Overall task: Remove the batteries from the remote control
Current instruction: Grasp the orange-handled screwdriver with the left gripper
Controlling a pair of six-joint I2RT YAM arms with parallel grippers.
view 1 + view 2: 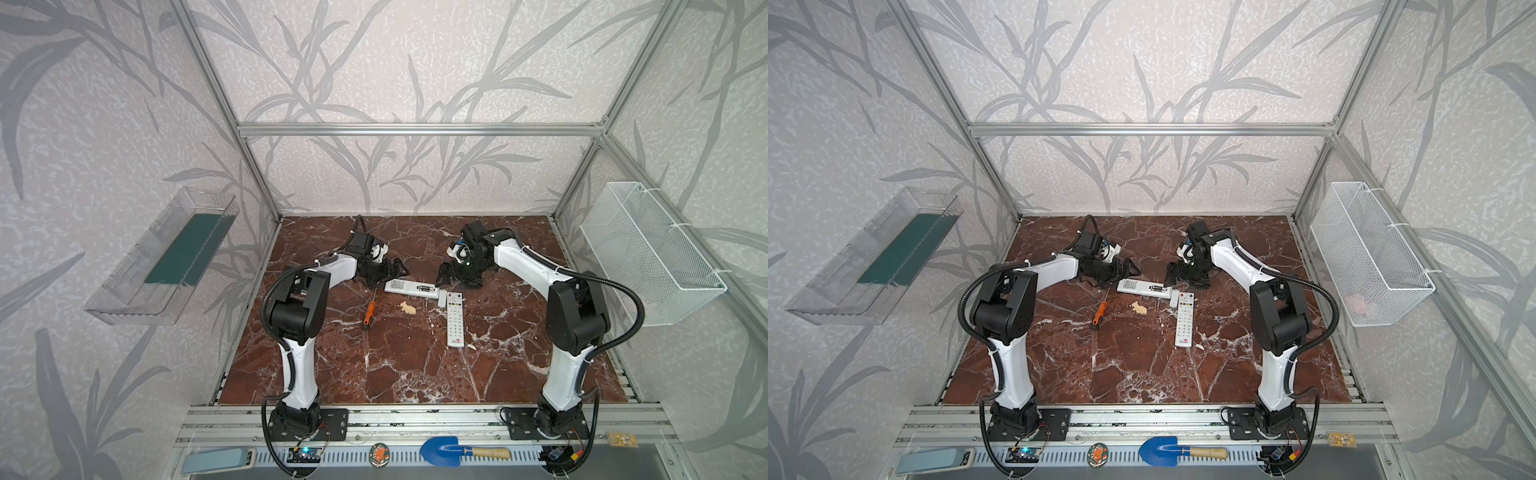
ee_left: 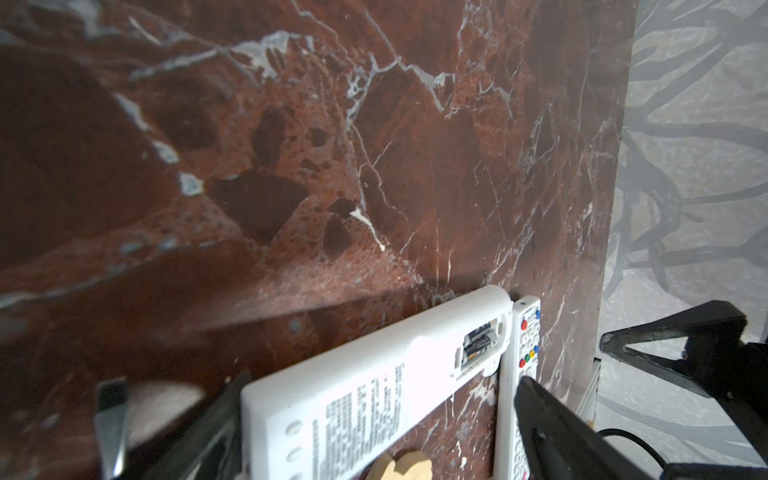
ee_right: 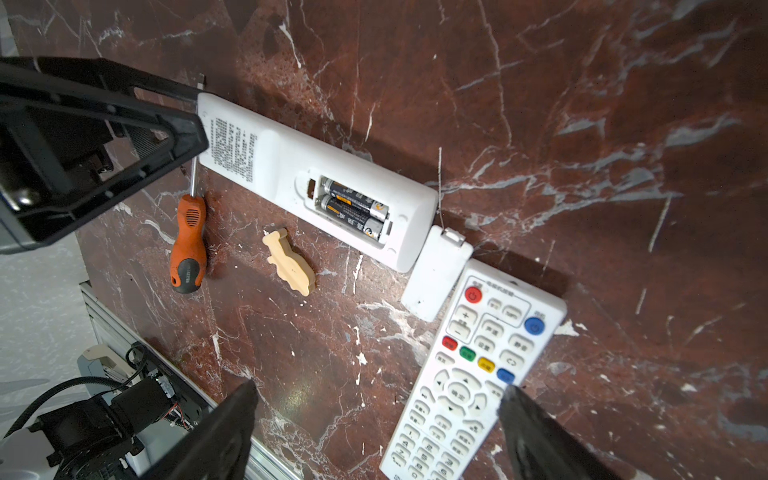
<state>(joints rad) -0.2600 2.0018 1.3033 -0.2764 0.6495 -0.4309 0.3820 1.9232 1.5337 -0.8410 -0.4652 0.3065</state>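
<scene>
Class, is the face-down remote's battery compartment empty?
No, two batteries lie side by side inside the open back of the remote.

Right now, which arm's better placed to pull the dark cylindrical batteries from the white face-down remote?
Probably right. The right gripper hangs open by the white remote's uncovered bay holding the batteries; the left gripper sits at its label end.

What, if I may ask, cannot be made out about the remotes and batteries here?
- Batteries: plain in the right wrist view, too small in both top views.
- Face-up remote: number-key end cut off by the right wrist view's edge.
- Pink thing in the wire basket: blurred behind mesh in a top view.
</scene>
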